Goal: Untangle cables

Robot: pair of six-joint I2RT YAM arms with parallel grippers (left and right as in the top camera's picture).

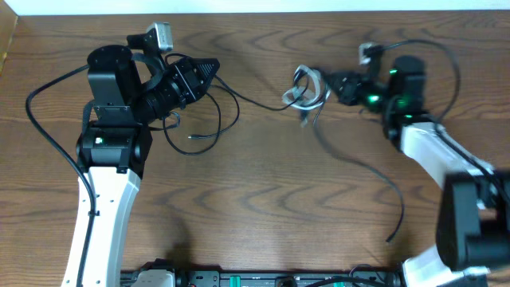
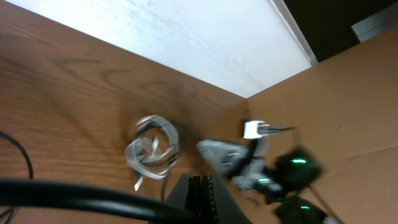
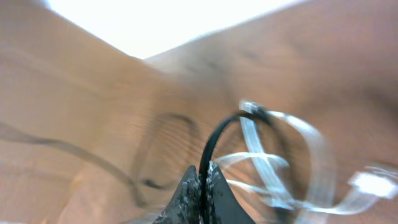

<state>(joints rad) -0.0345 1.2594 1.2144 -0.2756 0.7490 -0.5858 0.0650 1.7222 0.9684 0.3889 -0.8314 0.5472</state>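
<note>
The right wrist view shows right fingers (image 3: pixel 186 196) clamping the black cable (image 3: pixel 208 152); left fingers (image 2: pixel 186 199) sit clenched.

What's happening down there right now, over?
Left fingers shut. Right fingers shut on black cable. White cable coiled, tangled with it. Nothing blocking.

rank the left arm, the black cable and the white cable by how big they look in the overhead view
1. left arm: largest by far, a bulky body.
2. black cable: a long run, but very thin.
3. white cable: smallest, bunched in a small coil.
</note>
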